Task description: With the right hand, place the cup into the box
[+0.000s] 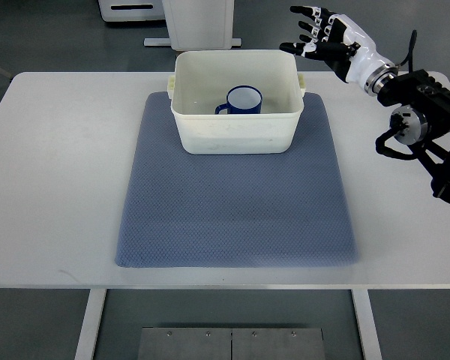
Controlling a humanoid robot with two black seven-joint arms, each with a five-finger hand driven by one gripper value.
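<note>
A blue cup with a white inside stands upright in the cream plastic box, its handle toward the left. The box sits at the far end of a blue-grey mat. My right hand hovers up and to the right of the box, past its far right corner, fingers spread and holding nothing. Its black forearm comes in from the right edge. The left arm is out of view.
The white table carries the mat and box. Beyond its far edge stand a white pedestal base and a white unit on the grey floor. A metal plate shows under the near edge.
</note>
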